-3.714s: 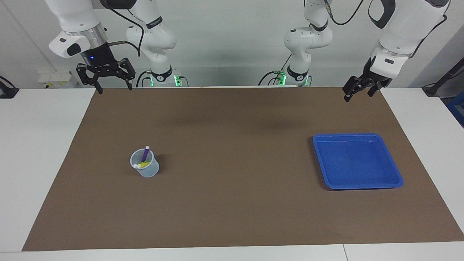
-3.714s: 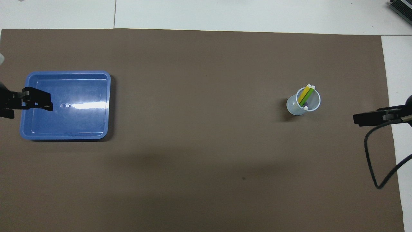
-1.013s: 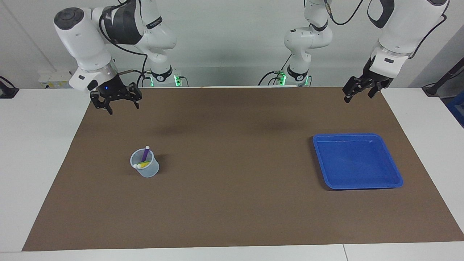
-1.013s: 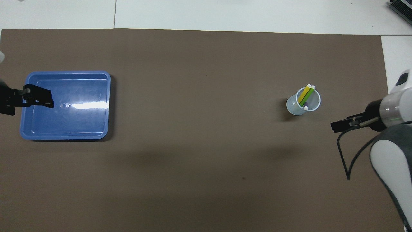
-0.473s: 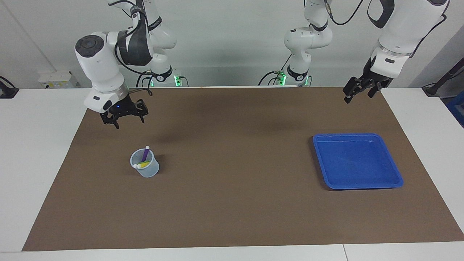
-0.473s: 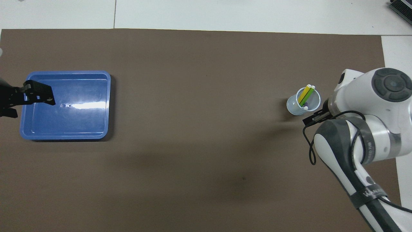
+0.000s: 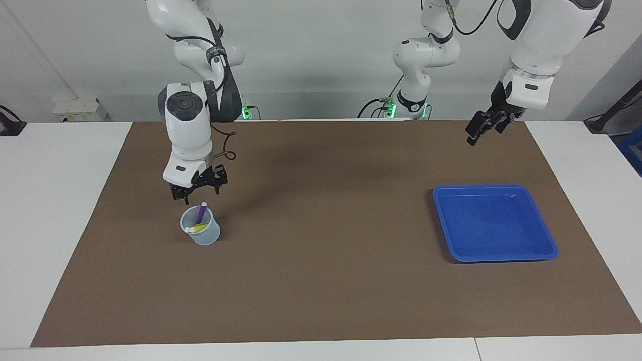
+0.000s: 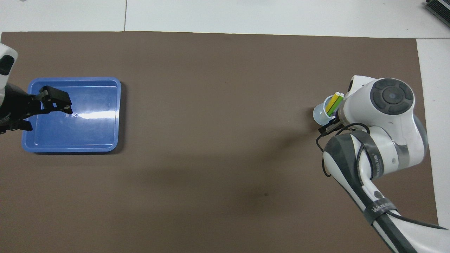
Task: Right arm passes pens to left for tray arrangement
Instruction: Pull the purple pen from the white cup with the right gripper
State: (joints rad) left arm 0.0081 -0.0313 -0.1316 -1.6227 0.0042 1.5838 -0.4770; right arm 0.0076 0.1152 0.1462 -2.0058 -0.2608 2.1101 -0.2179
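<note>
Three pens stand in a small translucent cup (image 7: 201, 234): the purple pen (image 7: 201, 213) sticks up highest, while the yellow pen (image 8: 331, 102) and green pen (image 8: 335, 104) lean together. My right gripper (image 7: 198, 194) hangs open just above the purple pen's pale tip, touching nothing. From overhead the right arm covers part of the cup (image 8: 320, 115). The blue tray (image 7: 494, 222) lies bare at the left arm's end of the mat. My left gripper (image 7: 484, 135) is raised and open, holding nothing, and from overhead it shows over the tray's (image 8: 75, 80) outer edge.
A brown mat (image 7: 326, 281) covers most of the white table. The right arm's white body (image 8: 381, 119) leans over the mat beside the cup, with a black cable looping under it.
The right arm has swung down from the mat's corner to above the cup, and its fingers have narrowed slightly. The left gripper has shifted a little toward the table's middle.
</note>
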